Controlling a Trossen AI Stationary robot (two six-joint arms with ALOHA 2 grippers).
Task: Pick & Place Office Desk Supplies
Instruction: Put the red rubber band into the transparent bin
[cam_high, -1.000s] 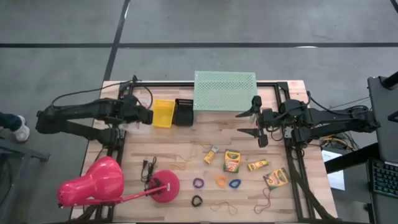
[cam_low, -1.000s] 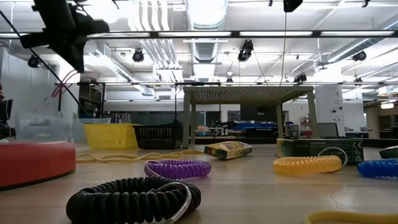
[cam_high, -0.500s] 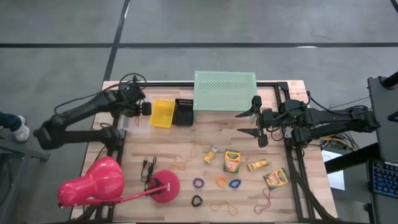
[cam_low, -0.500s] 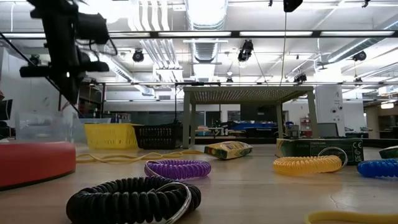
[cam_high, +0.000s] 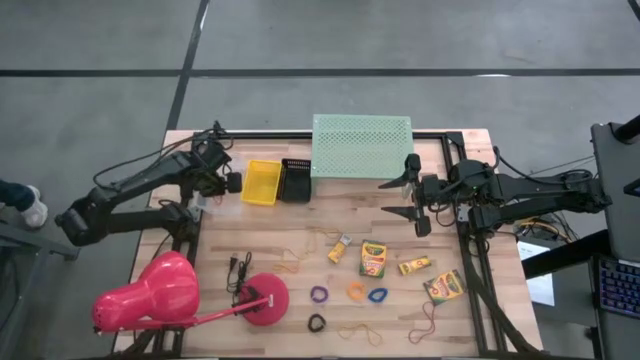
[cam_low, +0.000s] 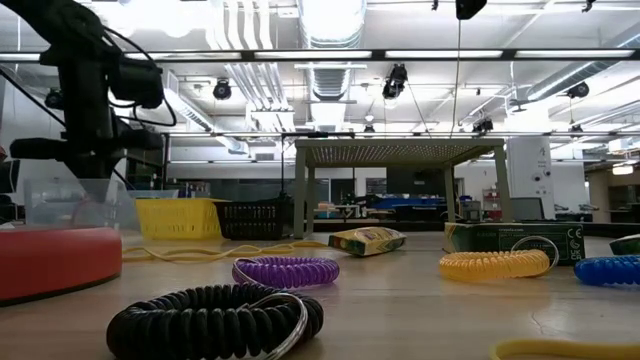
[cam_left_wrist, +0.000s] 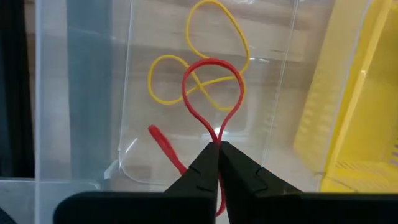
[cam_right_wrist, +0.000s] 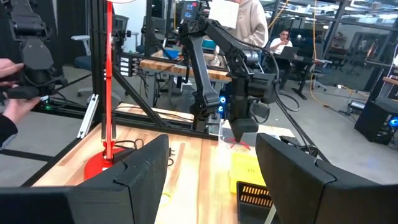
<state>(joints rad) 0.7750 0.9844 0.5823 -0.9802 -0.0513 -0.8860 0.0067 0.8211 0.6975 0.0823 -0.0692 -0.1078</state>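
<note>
across the bench (cam_high: 300, 290), largest first, my holdings and what is outstanding:

- pink desk lamp (cam_high: 165, 295), near corner on my left side; not mine to move.
- mint-green perforated shelf (cam_high: 362, 145), far edge, middle; likewise stays.
- yellow bin (cam_high: 263, 182) and black bin (cam_high: 295, 180), side by side just beside the shelf; what they hold i cannot tell.
- clear bin (cam_left_wrist: 186, 93), just beside the yellow one on its outer side, directly under my left jaws. one yellow rubber band (cam_left_wrist: 205, 62) already lies on its floor: counted as done.
- crayon boxes, four, loose on the boards: the largest (cam_high: 373, 258) in the middle, one near the right edge (cam_high: 444, 286), two small ones (cam_high: 339, 247) (cam_high: 414, 265). all still to place.
- ring loops: purple (cam_high: 319, 295), orange (cam_high: 356, 291), blue (cam_high: 378, 295), black (cam_high: 316, 323). all still to place.
- thin tan rubber bands (cam_high: 358, 332), scattered near the front edge and by the lamp cord. still to place.
- red rubber band (cam_left_wrist: 211, 93), pinched at its tail between my left jaws (cam_left_wrist: 219, 149), which are closed on it; its loop hangs over the clear bin, not yet dropped.
- right jaws (cam_high: 405, 198), spread wide and holding nothing, waiting in front of the shelf's right end.

judgement: early going; one item binned, one about to be, most of the lot untouched.
</note>
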